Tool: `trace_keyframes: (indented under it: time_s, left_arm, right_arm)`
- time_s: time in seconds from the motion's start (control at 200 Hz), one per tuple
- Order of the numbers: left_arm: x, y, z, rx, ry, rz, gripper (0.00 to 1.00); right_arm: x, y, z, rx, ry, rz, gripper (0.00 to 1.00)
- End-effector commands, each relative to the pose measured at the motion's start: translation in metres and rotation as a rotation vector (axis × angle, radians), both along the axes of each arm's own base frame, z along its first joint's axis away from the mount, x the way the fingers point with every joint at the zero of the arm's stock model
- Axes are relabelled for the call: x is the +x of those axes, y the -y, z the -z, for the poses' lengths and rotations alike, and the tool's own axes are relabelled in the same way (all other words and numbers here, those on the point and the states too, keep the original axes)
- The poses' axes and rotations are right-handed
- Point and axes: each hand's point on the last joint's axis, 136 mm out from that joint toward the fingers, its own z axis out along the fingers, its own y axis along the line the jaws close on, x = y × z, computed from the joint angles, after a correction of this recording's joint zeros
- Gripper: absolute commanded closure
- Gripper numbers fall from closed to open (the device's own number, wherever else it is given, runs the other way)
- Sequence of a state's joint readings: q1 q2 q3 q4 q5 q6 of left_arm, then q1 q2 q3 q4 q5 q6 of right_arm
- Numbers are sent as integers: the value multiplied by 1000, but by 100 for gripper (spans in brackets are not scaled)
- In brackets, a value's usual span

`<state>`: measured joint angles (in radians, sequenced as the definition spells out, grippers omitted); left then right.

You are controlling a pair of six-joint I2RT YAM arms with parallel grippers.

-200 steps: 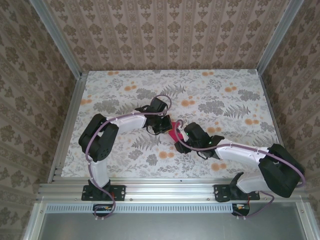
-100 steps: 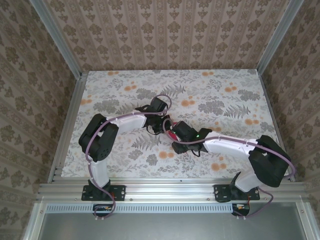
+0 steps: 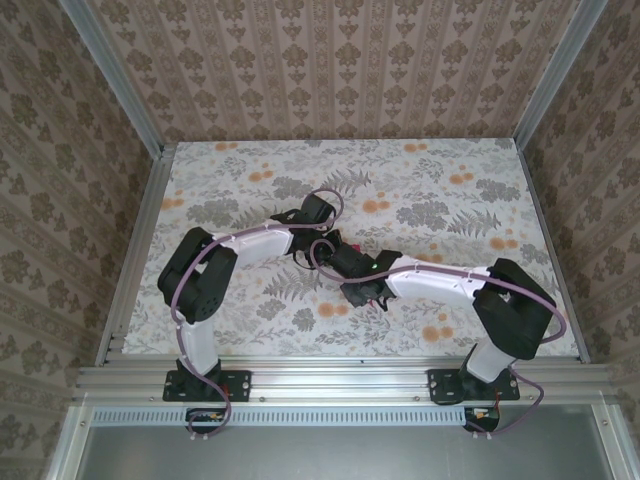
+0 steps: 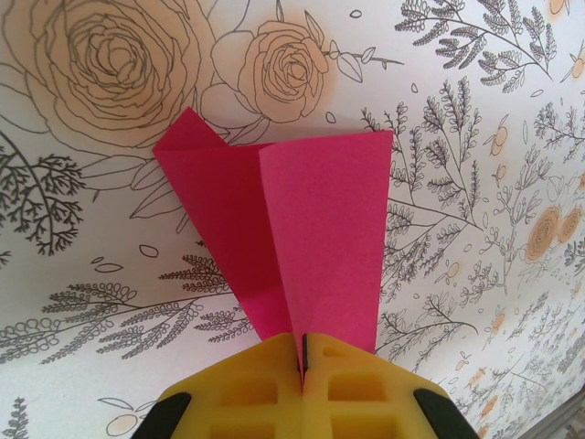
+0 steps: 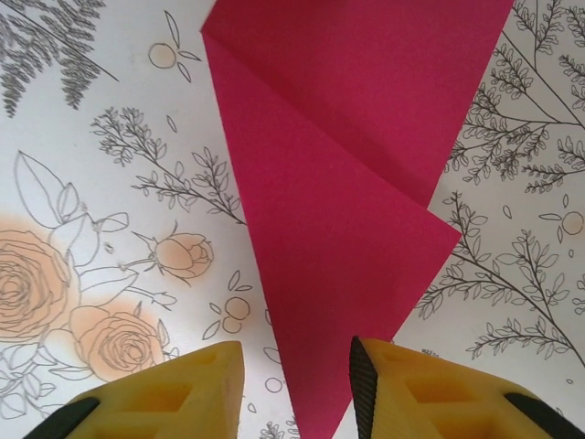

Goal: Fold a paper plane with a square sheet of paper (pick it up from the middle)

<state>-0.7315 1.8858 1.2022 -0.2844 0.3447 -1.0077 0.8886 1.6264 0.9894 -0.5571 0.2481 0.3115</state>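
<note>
The square sheet of paper [image 4: 311, 238] is magenta-pink and folded into a narrow pointed shape with layered flaps. My left gripper [image 4: 303, 352] is shut on its narrow end, and the paper fans out away from the yellow fingers [image 4: 247, 384] above the flowered table. In the right wrist view the same paper [image 5: 338, 201] tapers to a point that runs down between my right gripper's [image 5: 297, 384] fingers. Those jaws stand apart, with a gap on the left side of the paper. In the top view the left gripper [image 3: 318, 245] and right gripper [image 3: 347, 263] meet at the table's middle, covering the paper.
The table [image 3: 450, 200] is covered with a flower-and-fern print cloth with orange blooms. Patterned walls and aluminium frame posts [image 3: 140, 120] close it in on three sides. Both arms [image 3: 440, 285] stretch low across the near half.
My right arm has swung left toward the left gripper, covering the pink paper in the top view. Its jaws have narrowed somewhat. The left arm has stayed put.
</note>
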Motion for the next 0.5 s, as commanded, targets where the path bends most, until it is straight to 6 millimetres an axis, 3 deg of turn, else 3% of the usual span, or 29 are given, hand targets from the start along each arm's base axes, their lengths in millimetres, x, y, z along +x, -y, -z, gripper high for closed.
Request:
trace_keyframes:
  time_s: [0.0,0.235,0.495]
  left_arm:
    - [3,3,2,-1,-9,14,100]
    - [3,4,2,-6,-9,17,100]
    - [3,4,2,-5,-8,19,100]
  right_arm:
    - [0,9,3,-68,1,14,64]
    - [5,7,5,-69,26,17,70]
    - [6,8,8,-78,32,26,83]
